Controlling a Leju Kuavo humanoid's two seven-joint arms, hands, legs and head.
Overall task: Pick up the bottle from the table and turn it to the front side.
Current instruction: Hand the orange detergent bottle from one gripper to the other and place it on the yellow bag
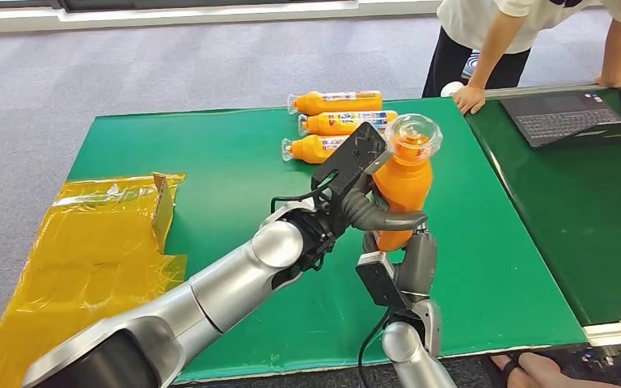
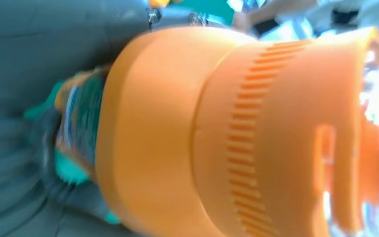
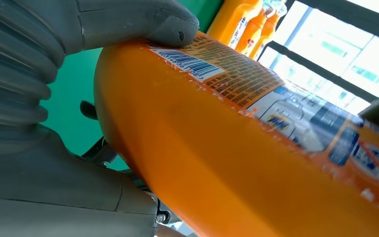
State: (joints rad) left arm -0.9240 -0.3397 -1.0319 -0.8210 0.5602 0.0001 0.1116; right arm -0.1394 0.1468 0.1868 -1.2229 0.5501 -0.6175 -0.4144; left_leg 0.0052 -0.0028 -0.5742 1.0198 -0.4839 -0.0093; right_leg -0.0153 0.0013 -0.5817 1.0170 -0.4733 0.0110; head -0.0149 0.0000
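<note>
Head view: an orange bottle with a clear cap stands roughly upright above the green table, gripped by both hands. The left hand wraps its dark fingers around the bottle's middle; the right hand clasps its lower end from below. Three more orange bottles lie side by side near the table's far edge. A person leans on the adjoining table beside a laptop.

Left wrist view: the bottle's ribbed orange neck appears close and blurred; how the fingers lie cannot be told.

Right wrist view: the grey thumb presses the bottle's labelled side, barcode showing.
</note>
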